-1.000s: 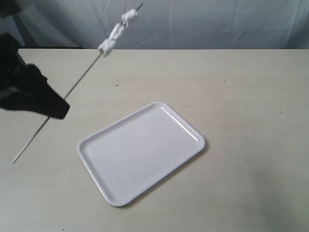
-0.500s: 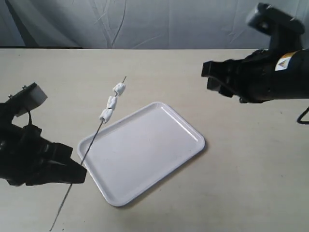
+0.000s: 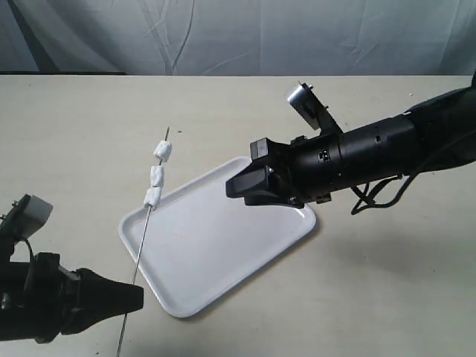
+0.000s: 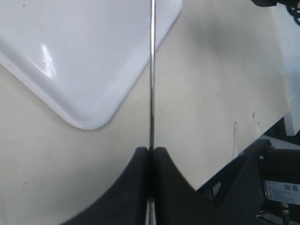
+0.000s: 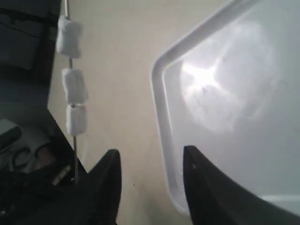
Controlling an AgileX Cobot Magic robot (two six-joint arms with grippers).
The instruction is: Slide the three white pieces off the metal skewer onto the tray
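My left gripper (image 3: 137, 297) at the lower left is shut on the metal skewer (image 3: 141, 245), which rises steeply over the tray's left corner. Three white pieces (image 3: 157, 176) sit threaded near the skewer's upper end, stacked one above another. The white tray (image 3: 193, 268) lies flat on the table in the middle. My right gripper (image 3: 232, 187) hangs open over the tray's far edge, to the right of the pieces and apart from them. The left wrist view has the skewer (image 4: 152, 70) pinched in my left gripper (image 4: 151, 150). In the right wrist view the pieces (image 5: 74, 86) are beside my open right gripper (image 5: 151, 157).
A beige table (image 3: 387, 282) carries the tray. A grey cloth backdrop (image 3: 297, 33) hangs behind the table's far edge. The table's edge and dark floor gear (image 4: 276, 178) appear in the left wrist view.
The left arm dropped lower and the skewer swung to stand more upright. The right arm came down and leftward over the tray toward the pieces.
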